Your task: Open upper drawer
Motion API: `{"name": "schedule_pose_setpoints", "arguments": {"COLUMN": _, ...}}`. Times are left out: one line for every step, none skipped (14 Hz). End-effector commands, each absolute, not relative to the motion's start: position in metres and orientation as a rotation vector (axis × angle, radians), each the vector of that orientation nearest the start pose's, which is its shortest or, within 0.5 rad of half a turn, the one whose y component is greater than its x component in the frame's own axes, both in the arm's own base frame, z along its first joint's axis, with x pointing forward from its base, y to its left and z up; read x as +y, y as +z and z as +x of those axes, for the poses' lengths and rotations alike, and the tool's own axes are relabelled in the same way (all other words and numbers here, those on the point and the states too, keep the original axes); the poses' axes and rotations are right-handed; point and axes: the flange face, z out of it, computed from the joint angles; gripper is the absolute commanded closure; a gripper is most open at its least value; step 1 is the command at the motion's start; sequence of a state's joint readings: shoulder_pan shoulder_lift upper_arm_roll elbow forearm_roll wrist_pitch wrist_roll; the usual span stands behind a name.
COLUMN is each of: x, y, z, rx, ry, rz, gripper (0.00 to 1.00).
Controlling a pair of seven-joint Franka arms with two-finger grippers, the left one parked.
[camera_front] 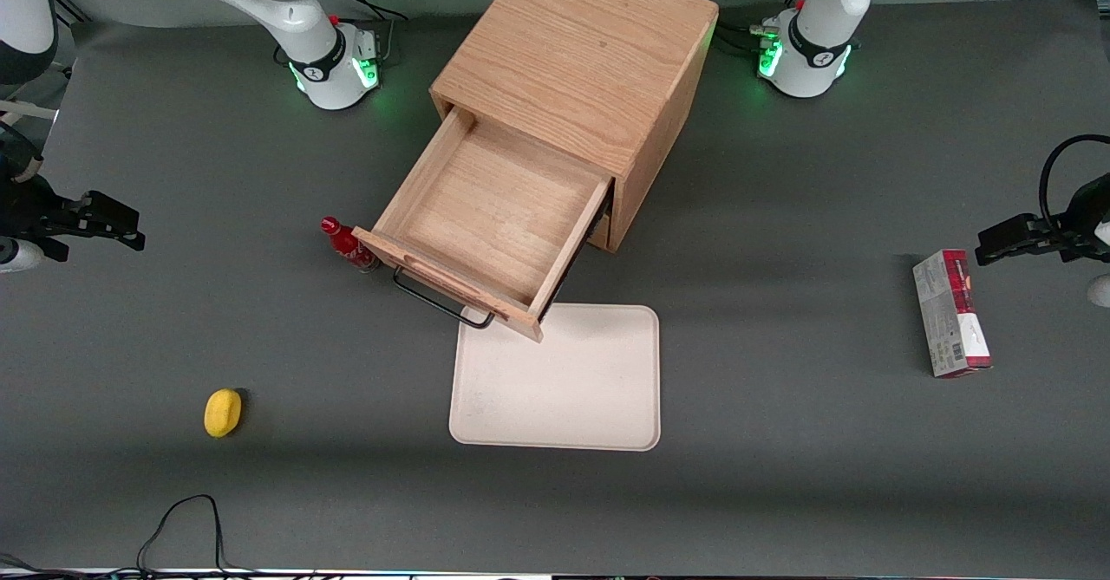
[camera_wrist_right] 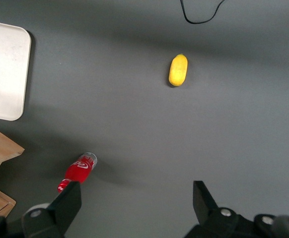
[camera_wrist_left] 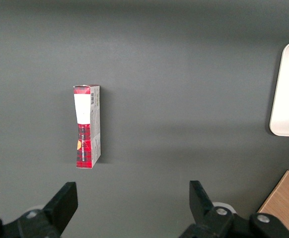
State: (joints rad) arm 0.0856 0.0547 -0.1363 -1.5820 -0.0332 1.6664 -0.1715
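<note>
The wooden cabinet [camera_front: 572, 51] stands mid-table. Its upper drawer [camera_front: 494, 207] of light oak is pulled far out toward the front camera, and its inside is bare. The thin black wire handle [camera_front: 438, 303] shows on the drawer's front, which overhangs the rim of a tray. The lower drawer is hidden under the upper one. My right gripper [camera_front: 134, 227] hovers above the table toward the working arm's end, well apart from the drawer. It is open and holds nothing, as the right wrist view [camera_wrist_right: 137, 198] shows.
A red bottle [camera_front: 345, 246] stands beside the drawer's front corner and shows near one fingertip [camera_wrist_right: 80, 171]. A yellow lemon-like object [camera_front: 223, 412] [camera_wrist_right: 178, 69] lies nearer the front camera. A cream tray [camera_front: 555, 381] lies in front of the drawer. A red-and-grey box [camera_front: 951, 313] lies toward the parked arm's end.
</note>
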Motion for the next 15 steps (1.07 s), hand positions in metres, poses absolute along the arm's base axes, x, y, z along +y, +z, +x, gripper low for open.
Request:
{"name": "schedule_pose_setpoints", "arguments": {"x": -0.0317, "y": 0.6005, "z": 0.5751, "rx": -0.114, "ry": -0.049, "rz": -3.207, "gripper": 0.00}}
{"name": "schedule_pose_setpoints", "arguments": {"x": -0.0317, "y": 0.5971, "z": 0.5741, "rx": -0.104, "ry": -0.022, "rz": -3.207, "gripper": 0.00}}
{"name": "schedule_pose_setpoints", "arguments": {"x": -0.0314, "y": 0.5964, "z": 0.5726, "rx": -0.105, "ry": 0.000, "rz": -3.203, "gripper": 0.00}}
{"name": "schedule_pose_setpoints", "arguments": {"x": -0.0309, "y": 0.5964, "z": 0.5726, "rx": -0.101, "ry": -0.001, "rz": -3.198, "gripper": 0.00}}
{"name": "schedule_pose_setpoints", "arguments": {"x": -0.0315, "y": 0.5964, "z": 0.5725, "rx": -0.101, "ry": -0.001, "rz": -3.195, "gripper": 0.00}}
{"name": "schedule_pose_setpoints", "arguments": {"x": -0.0315, "y": 0.5971, "z": 0.5726, "rx": -0.101, "ry": -0.003, "rz": -3.195, "gripper": 0.00}}
{"name": "schedule_pose_setpoints", "arguments": {"x": -0.0310, "y": 0.5962, "z": 0.5724, "rx": -0.098, "ry": 0.001, "rz": -3.190, "gripper": 0.00}}
{"name": "schedule_pose_setpoints", "arguments": {"x": -0.0313, "y": 0.5962, "z": 0.5724, "rx": -0.097, "ry": 0.000, "rz": -3.184, "gripper": 0.00}}
{"name": "schedule_pose_setpoints", "arguments": {"x": -0.0309, "y": 0.5962, "z": 0.5724, "rx": -0.097, "ry": 0.000, "rz": -3.181, "gripper": 0.00}}
{"name": "schedule_pose_setpoints", "arguments": {"x": -0.0316, "y": 0.5953, "z": 0.5721, "rx": -0.090, "ry": 0.003, "rz": -3.171, "gripper": 0.00}}
{"name": "schedule_pose_setpoints", "arguments": {"x": -0.0309, "y": 0.5932, "z": 0.5711, "rx": -0.082, "ry": 0.024, "rz": -3.147, "gripper": 0.00}}
{"name": "schedule_pose_setpoints", "arguments": {"x": -0.0317, "y": 0.5925, "z": 0.5708, "rx": -0.073, "ry": 0.032, "rz": -3.130, "gripper": 0.00}}
{"name": "schedule_pose_setpoints", "arguments": {"x": -0.0333, "y": 0.5924, "z": 0.5706, "rx": -0.065, "ry": 0.033, "rz": -3.121, "gripper": 0.00}}
{"name": "schedule_pose_setpoints", "arguments": {"x": -0.0333, "y": 0.5924, "z": 0.5706, "rx": -0.065, "ry": 0.033, "rz": -3.121, "gripper": 0.00}}
{"name": "schedule_pose_setpoints", "arguments": {"x": -0.0324, "y": 0.5924, "z": 0.5706, "rx": -0.067, "ry": 0.033, "rz": -3.121, "gripper": 0.00}}
